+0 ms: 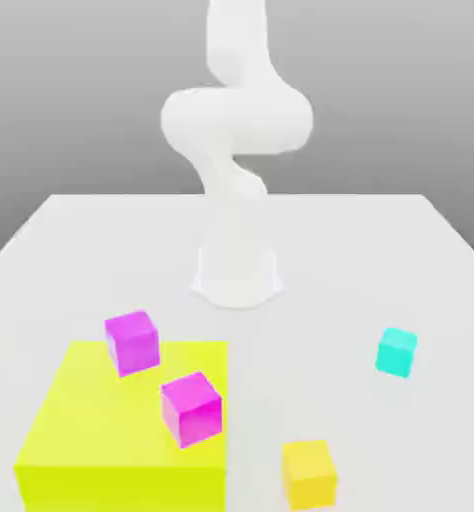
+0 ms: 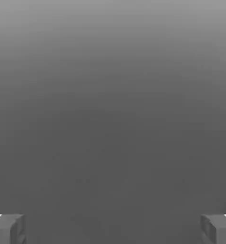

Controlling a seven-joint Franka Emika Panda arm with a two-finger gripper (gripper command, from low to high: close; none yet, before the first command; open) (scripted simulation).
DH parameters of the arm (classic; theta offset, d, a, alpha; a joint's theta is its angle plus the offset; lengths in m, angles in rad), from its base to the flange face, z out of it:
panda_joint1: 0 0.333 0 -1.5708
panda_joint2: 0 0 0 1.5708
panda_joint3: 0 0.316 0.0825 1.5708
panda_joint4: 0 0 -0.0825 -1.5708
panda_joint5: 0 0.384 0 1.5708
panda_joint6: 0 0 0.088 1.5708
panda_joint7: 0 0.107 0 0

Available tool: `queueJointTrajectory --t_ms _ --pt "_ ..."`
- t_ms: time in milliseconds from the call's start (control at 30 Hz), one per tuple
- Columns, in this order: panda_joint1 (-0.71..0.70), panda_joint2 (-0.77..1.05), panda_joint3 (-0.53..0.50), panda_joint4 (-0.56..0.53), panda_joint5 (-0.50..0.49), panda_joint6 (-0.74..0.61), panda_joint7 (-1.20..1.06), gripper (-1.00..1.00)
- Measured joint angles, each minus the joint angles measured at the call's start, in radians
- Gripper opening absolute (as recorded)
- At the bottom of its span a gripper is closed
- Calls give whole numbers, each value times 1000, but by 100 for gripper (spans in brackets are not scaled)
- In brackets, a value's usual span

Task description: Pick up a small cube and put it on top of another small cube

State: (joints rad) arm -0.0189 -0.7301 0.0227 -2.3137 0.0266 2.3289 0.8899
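A: In the hand view the gripper (image 2: 113,228) is hanging with its two fingertips (image 2: 7,228) spread wide and nothing lying between them; only grey ground is showing ahead.

B: Where is the small cube sitting?

A: The yellow cube (image 1: 309,473) is resting on the white table (image 1: 421,260), near the front edge in the exterior view, just beside the big lime block (image 1: 91,440) on that view's right, well apart from the arm's base (image 1: 237,275).

B: How is it likely handling?

A: Judging by its look, it is rigid, light and smooth-faced, with flat parallel sides. Pinching two opposite side faces near mid-height, squarely, is probably serving best; an off-centre pinch is risking a twist.

B: And possible targets?

A: The cyan cube (image 1: 395,352) is standing alone on the table toward the exterior view's right. Two magenta cubes (image 1: 132,342) (image 1: 191,408) are sitting on the lime block's top.

B: Any containers?

A: No bin or tray is appearing; the lime block is acting merely as a platform.
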Motion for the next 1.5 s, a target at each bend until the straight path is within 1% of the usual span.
queueJointTrajectory --t_ms 233,433,633,800,967,1100,1267,1300,1500 --pt "-59 197 85 -39 63 81 266 0" --pt "-102 361 164 -71 80 150 514 0" --pt "-137 527 237 -105 56 221 791 0" --pt "-144 671 273 -132 -2 280 1049 0" --pt "-110 816 257 -160 -81 337 1323 0" --pt "-57 929 212 -181 -137 382 1536 0" --pt "7 1102 137 -158 -217 506 1643 0" --pt "18 1133 123 -151 -229 530 1653 -100" --pt "25 1148 115 -148 -235 545 1658 -100"
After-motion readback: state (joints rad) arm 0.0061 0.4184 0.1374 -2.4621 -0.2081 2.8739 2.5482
